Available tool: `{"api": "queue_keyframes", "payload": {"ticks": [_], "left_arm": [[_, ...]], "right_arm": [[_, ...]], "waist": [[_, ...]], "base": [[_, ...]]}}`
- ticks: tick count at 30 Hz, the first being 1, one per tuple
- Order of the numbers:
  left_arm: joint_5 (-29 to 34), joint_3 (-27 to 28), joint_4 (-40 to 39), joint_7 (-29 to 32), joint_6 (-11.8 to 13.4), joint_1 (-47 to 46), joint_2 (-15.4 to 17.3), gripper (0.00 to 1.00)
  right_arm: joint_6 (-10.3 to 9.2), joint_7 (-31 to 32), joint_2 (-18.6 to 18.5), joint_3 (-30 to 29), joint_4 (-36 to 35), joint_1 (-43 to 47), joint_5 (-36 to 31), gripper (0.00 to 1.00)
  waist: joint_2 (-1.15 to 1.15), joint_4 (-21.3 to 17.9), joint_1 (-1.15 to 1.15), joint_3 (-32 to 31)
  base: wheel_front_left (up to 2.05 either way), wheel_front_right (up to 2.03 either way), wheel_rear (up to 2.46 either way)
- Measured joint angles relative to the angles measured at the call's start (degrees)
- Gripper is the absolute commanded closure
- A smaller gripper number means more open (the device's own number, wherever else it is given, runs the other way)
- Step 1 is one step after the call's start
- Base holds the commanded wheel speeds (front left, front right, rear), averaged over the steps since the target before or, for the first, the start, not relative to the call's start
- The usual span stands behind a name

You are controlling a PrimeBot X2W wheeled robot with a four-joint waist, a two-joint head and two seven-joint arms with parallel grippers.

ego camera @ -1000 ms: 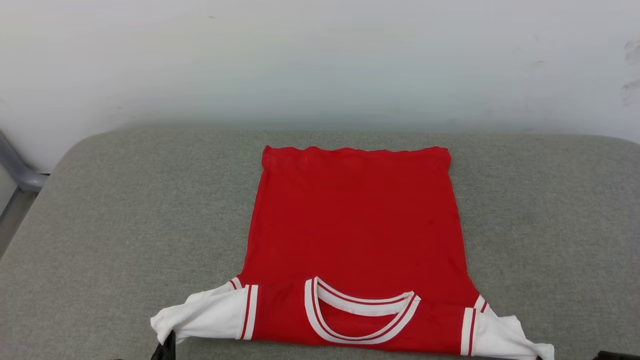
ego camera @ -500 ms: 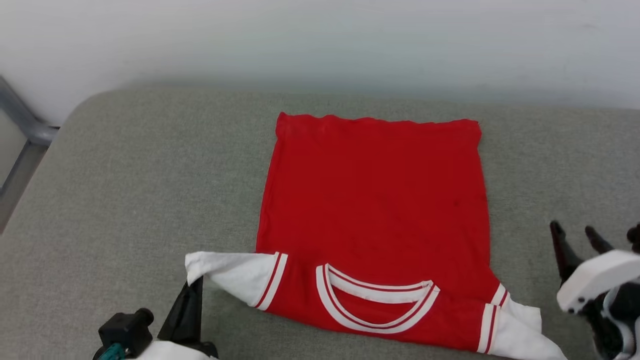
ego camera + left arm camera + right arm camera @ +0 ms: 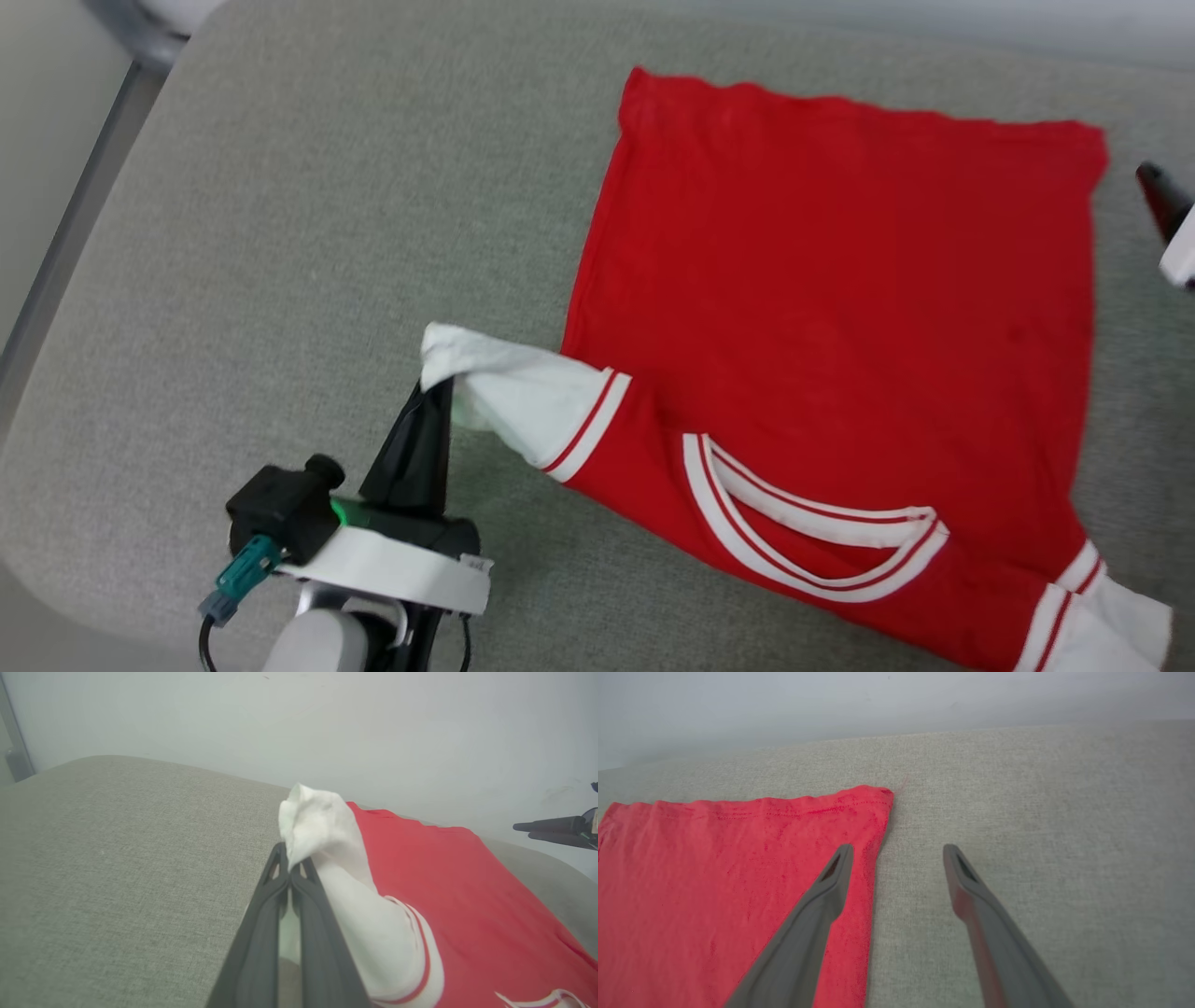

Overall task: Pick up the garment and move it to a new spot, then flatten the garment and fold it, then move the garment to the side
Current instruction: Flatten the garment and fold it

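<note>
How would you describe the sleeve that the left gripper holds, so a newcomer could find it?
On the grey cushion lies a red garment, collar nearest the robot. Its left sleeve is white with red-striped trim. Unlike the other sleeve, it is raised, pinched by the left gripper.

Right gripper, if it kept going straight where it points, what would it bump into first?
Probably the grey cushion, just beside the corner of the garment; the right gripper straddles that edge, jaws open. Depth is unclear.

Red garment point(image 3: 840, 308) lies flat, collar near, one white sleeve lifted.
</note>
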Motion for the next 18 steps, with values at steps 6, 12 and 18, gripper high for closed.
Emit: {"api": "queue_keyframes", "payload": {"ticks": [6, 12, 18], "left_arm": [[-0.1, -2.8, -2.3, 0.0, -0.2, -3.6, -0.8, 1.0], [-1.3, -4.5, -3.7, 0.0, -0.2, -5.7, -0.8, 1.0], [-2.4, -5.4, -2.9, 0.0, -0.2, -6.1, -0.8, 1.0]], "right_arm": [[-0.01, 4.4, -0.9, -2.3, 7.4, -12.1, -5.2, 0.0], [-0.01, 8.8, -1.0, -2.1, 12.8, -18.1, -10.6, 0.0], [0.05, 18.6, -1.7, -6.1, 17.1, -20.4, -13.8, 0.22]], "waist": [[0.0, 3.0, 0.0, 5.9], [0.0, 4.9, 0.0, 10.6], [0.0, 5.9, -0.02, 11.6]], "base": [[0.0, 0.0, 0.0], [0.0, 0.0, 0.0], [0.0, 0.0, 0.0]]}}
